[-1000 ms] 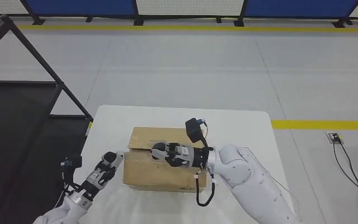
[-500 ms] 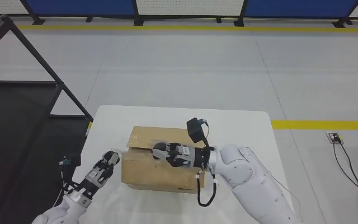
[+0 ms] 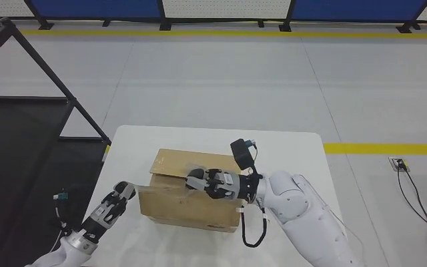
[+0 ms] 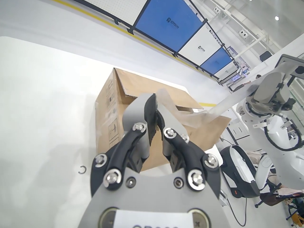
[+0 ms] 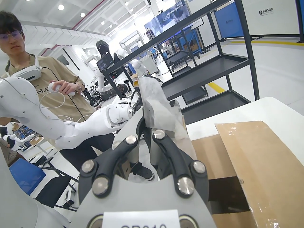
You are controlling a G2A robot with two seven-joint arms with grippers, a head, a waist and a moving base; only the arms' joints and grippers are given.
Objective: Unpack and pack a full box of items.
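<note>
One white worktop (image 3: 287, 150) in the lower middle of the top view. Grey floor (image 3: 220, 80) all round, with a yellow line (image 3: 200, 32) and blue-and-white panels (image 3: 93, 8) along the top edge. Black rack (image 3: 33, 147) at frame left.

Box (image 3: 193, 207): brown cardboard, mid-worktop, top flaps open. Right wrist view shows a dark gap under a raised flap (image 5: 261, 157) at lower right of that frame. Small ring (image 4: 82, 169) lies on the worktop at lower left of the left wrist view, apart from the box.

Left gripper (image 3: 125, 191): left of the box in the top view, just off its left edge. Fingers (image 4: 137, 110) are pressed together, pinching one end of a clear film (image 4: 190, 117). The film runs from the tips toward the right of the left wrist frame, across the box top.

Right gripper (image 3: 195, 180): over the box top, centre of the top view. Its fingers (image 5: 131, 131) are nearly together, pinching crumpled clear film that stands up above the tips, mid-frame in the right wrist view. Can't tell if both pinch the same piece.

In the left wrist view the box sits just behind the left fingers, mid-frame. In the right wrist view it is to the lower right of the right fingers.
</note>
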